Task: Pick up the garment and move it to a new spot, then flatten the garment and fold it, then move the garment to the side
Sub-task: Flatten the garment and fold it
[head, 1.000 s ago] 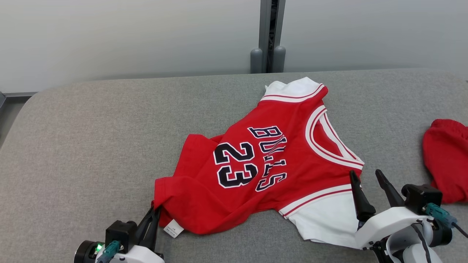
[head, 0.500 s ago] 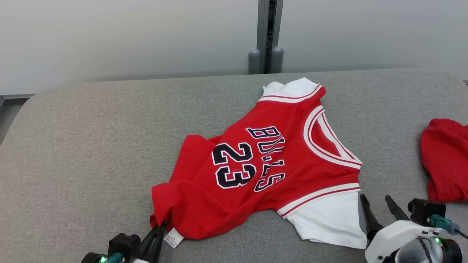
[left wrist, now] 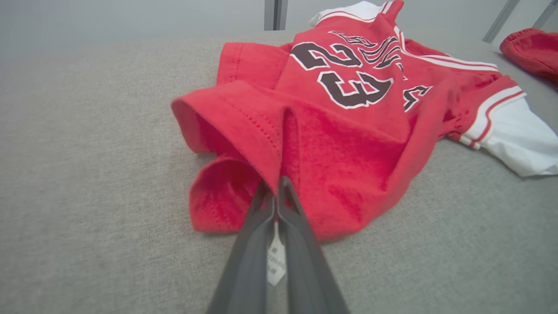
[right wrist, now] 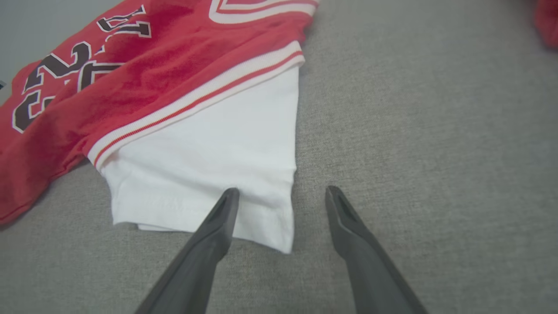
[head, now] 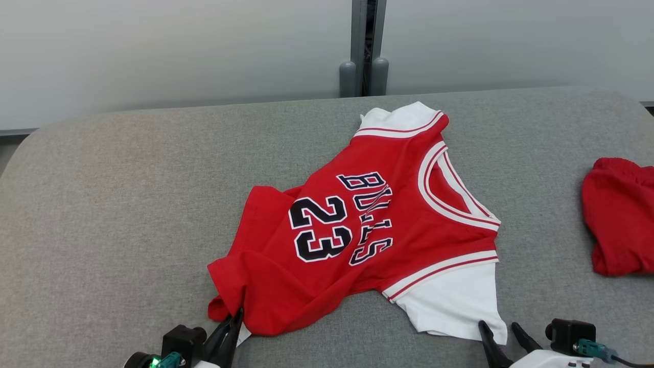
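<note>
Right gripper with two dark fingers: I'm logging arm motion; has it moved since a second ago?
Yes. The right gripper has drawn back toward the robot, from level with the crumpled red cloth to below its lower edge.

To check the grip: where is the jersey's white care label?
In the left wrist view, the care label shows between the left gripper's shut fingers, just below the jersey's pinched hem.

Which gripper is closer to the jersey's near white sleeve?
Right. The right gripper stands open at the cuff of the near white sleeve; the left gripper is shut on the red hem of the jersey.
</note>
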{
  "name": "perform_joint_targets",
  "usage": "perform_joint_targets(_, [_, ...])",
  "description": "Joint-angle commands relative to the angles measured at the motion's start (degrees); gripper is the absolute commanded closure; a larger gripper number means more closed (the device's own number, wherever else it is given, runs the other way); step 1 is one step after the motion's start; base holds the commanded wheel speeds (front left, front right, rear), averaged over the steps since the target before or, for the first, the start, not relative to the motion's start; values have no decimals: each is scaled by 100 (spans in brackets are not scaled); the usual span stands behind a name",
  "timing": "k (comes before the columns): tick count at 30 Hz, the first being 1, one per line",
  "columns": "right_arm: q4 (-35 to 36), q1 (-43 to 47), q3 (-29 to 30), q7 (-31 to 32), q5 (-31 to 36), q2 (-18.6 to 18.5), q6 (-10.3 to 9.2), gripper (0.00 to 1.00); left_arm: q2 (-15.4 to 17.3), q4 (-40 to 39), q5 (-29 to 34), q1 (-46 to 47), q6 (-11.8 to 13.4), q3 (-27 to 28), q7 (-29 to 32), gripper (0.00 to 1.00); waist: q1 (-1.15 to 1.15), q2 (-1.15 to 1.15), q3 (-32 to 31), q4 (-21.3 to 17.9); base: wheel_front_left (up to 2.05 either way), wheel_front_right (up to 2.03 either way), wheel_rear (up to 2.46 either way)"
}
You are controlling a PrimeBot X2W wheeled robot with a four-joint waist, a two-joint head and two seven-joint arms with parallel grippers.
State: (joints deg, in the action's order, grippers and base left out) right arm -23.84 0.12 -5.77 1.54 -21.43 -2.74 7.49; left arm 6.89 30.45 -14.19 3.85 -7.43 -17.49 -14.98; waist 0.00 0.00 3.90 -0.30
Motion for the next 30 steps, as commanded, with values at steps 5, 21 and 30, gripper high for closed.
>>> perform_joint_targets(5, [18, -26, -137, 28, -205, -34, 1, 0, 34, -9, 28, 129, -7, 45, -22, 100, 0, 0, 50, -41, 0, 0, 0])
perform_joint_targets(21, [421, -153, -184, 191, -433, -35, 1, 100, -58, -232, -145, 127, -7, 329, -21, 100, 0, 0, 57, 42, 0, 0, 0])
perform_joint_targets(30, [1166, -601, -66, 142, -885, -358, 1, 100, 165, -707, -404, 369, -7, 390, -22, 100, 0, 0, 2, 75, 0, 0, 0])
